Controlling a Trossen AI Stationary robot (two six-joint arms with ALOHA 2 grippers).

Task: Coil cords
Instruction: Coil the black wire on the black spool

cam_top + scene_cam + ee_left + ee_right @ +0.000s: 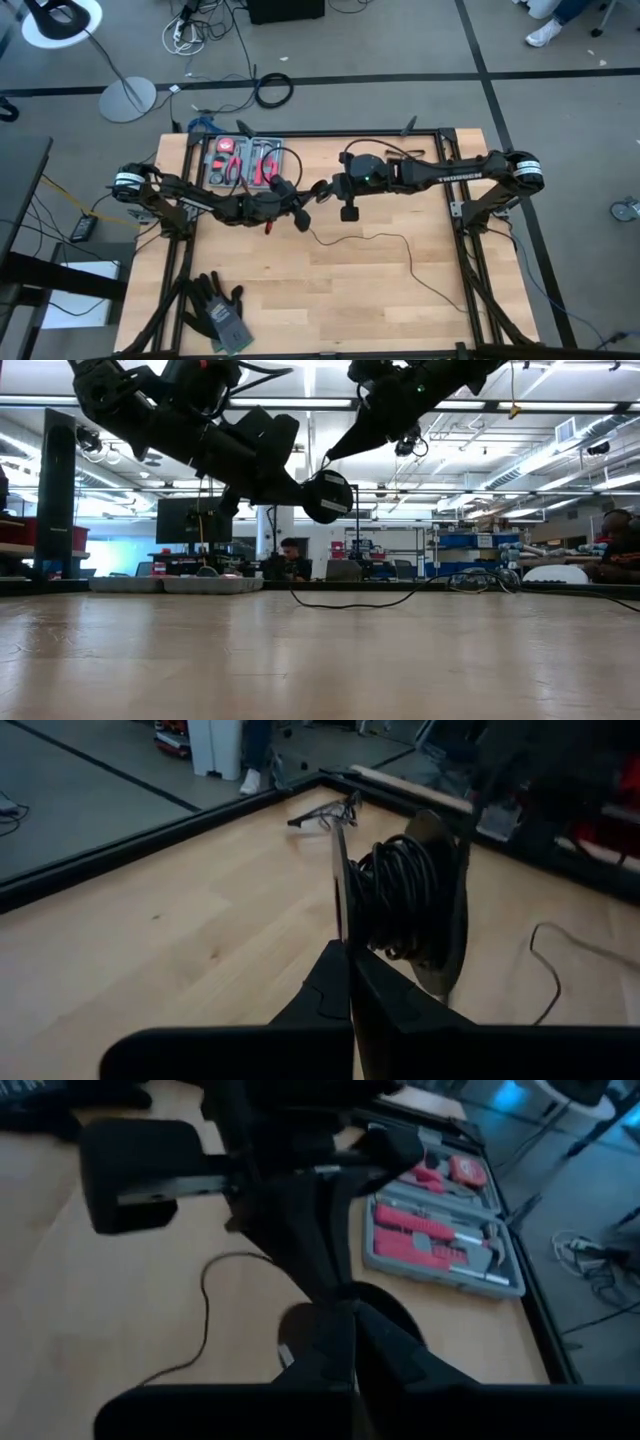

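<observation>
Left gripper point(300, 212) hangs mid-table, fingers pinched on the puck point(400, 905), its wound turns just ahead of the fingertips. Right gripper point(322, 189) hovers beside it, fingers pressed together. The loose cord point(400, 250) trails rightward across the table point(330, 310), nearer the right arm.

Both dark arms reach inward from their sides and meet above the middle of the table's far half, raised clear of its top. The left gripper point(297, 207) has its fingers pressed together, and the right gripper point(318, 189), just beside it, is likewise closed.
</observation>
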